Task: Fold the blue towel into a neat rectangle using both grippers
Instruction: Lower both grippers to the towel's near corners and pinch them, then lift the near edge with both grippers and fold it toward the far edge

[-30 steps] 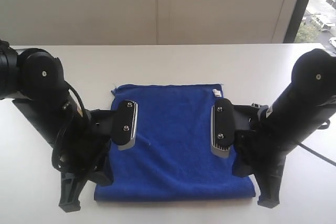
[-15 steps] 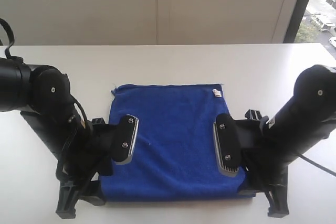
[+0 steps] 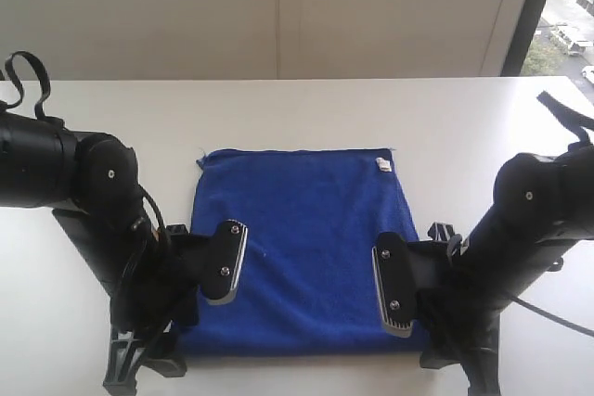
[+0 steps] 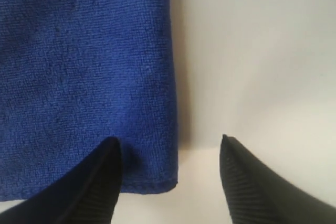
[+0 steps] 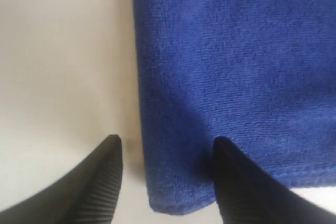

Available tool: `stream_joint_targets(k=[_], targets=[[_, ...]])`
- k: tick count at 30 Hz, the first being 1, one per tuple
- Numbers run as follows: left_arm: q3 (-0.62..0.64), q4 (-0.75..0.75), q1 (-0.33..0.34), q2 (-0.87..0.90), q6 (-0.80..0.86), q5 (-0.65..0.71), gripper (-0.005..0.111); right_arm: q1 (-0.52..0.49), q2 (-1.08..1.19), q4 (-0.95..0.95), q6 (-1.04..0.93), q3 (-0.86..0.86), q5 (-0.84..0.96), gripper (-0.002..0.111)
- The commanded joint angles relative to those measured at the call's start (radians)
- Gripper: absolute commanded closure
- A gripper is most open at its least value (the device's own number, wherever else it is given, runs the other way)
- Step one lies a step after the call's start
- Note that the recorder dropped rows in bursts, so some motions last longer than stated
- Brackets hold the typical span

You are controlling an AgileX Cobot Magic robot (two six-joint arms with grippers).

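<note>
Two spread pairs, the left fingers (image 4: 94, 187) and right fingers (image 5: 94, 187), straddle the 7 and 5 o'clock corners of the blue towel (image 3: 302, 229) lying flat on the counter (image 3: 445, 118), seemingly placed to pinch both for a fold toward 12.

White table (image 3: 306, 108), plain matte top. One blue towel (image 3: 306, 229) lies flat on it, spread as a rough rectangle (small white tag (image 3: 381, 165) at the far right corner), edges fairly straight.

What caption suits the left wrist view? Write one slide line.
Open left pincer straddles a corner of the blue towel, flat on the white table.
</note>
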Motion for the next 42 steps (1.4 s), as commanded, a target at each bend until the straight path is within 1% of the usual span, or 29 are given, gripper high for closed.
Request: stream_joint_targets(k=[1, 8, 10, 12, 13, 16, 18, 19, 20, 21, 24, 30, 37, 42], targets=[[0.008, 0.0, -0.004, 0.012, 0.003, -0.002, 0.046, 0.002, 0.025, -0.003, -0.013, 0.004, -0.006, 0.058], [0.008, 0.008, -0.004, 0.048, 0.003, -0.005, 0.047, 0.002, 0.029, -0.003, -0.013, 0.004, -0.006, 0.058], [0.008, 0.008, -0.004, 0.065, 0.003, -0.005, 0.052, 0.002, 0.029, -0.003, -0.013, 0.004, -0.004, 0.058], [0.008, 0.008, -0.004, 0.069, 0.003, -0.003, 0.062, 0.002, 0.029, -0.003, -0.013, 0.004, -0.004, 0.062], [0.008, 0.008, -0.004, 0.069, 0.003, -0.002, 0.072, 0.002, 0.029, -0.003, -0.013, 0.004, 0.0, 0.066], [0.008, 0.008, -0.004, 0.069, 0.003, 0.032, 0.091, 0.002, 0.029, -0.003, -0.013, 0.004, 0.006, 0.08], [0.008, 0.015, -0.004, 0.067, 0.003, 0.051, 0.104, 0.002, 0.029, -0.003, -0.007, 0.004, 0.008, 0.092], [0.008, 0.017, -0.004, 0.067, 0.003, 0.058, 0.107, 0.002, 0.029, -0.003, 0.0, 0.004, 0.008, 0.096], [0.008, 0.019, -0.004, 0.067, 0.003, 0.077, 0.107, 0.002, 0.027, -0.003, 0.022, 0.004, 0.018, 0.104], [0.008, 0.019, -0.004, 0.067, 0.003, 0.086, 0.107, 0.002, 0.023, -0.003, 0.025, -0.001, 0.045, 0.108], [0.008, 0.021, -0.004, 0.047, -0.008, 0.104, 0.107, 0.002, -0.016, -0.003, 0.053, -0.01, 0.119, 0.108], [0.008, 0.023, -0.004, -0.069, -0.039, 0.171, 0.107, 0.002, -0.145, -0.003, 0.173, -0.01, 0.163, 0.108], [0.008, 0.023, -0.004, -0.138, -0.106, 0.23, 0.107, 0.002, -0.232, 0.008, 0.198, -0.01, 0.218, 0.108], [0.008, 0.026, -0.004, -0.161, -0.11, 0.245, 0.107, 0.038, -0.265, 0.006, 0.222, -0.01, 0.225, 0.108]])
